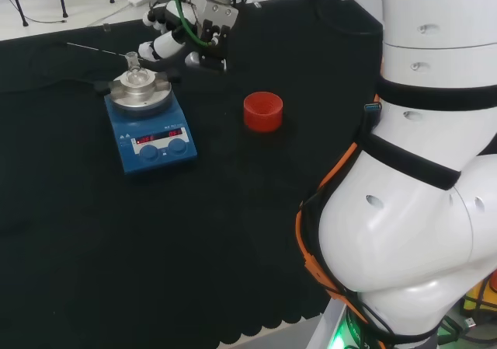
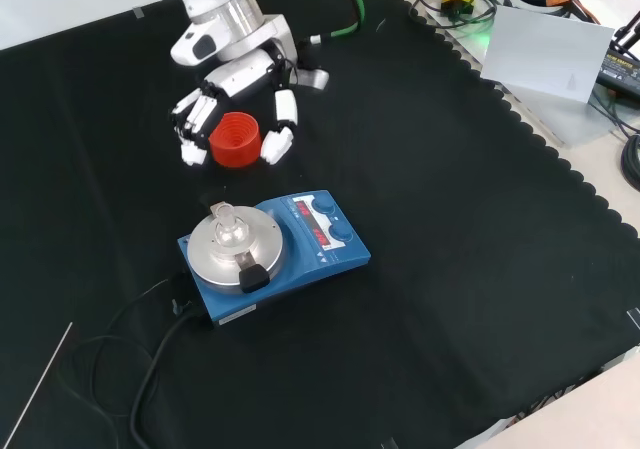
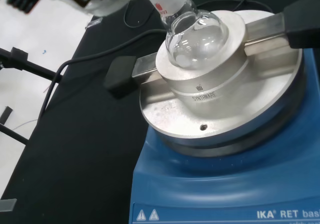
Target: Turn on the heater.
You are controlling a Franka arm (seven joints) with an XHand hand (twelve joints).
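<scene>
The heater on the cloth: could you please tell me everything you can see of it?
The heater is a blue box lying flat on the black cloth. Its front panel carries a lit red display and two blue knobs. On top sits a round silvery metal block with black-tipped handle bars, and a clear round-bottomed flask stands upright in its hollow. A dark cable trails from its rear. The hand hangs apart from it, touching nothing on it.

Bench: black cloth (image 1: 233, 232) with a scalloped edge covers it.
Heater (image 1: 151, 135): blue base directly on the cloth, left of centre in the head view.
Red ring (image 1: 263, 111): on the cloth, right of the heater in the head view, well apart.
Cable (image 2: 140, 369): black, looping over the cloth beside the heater.
</scene>
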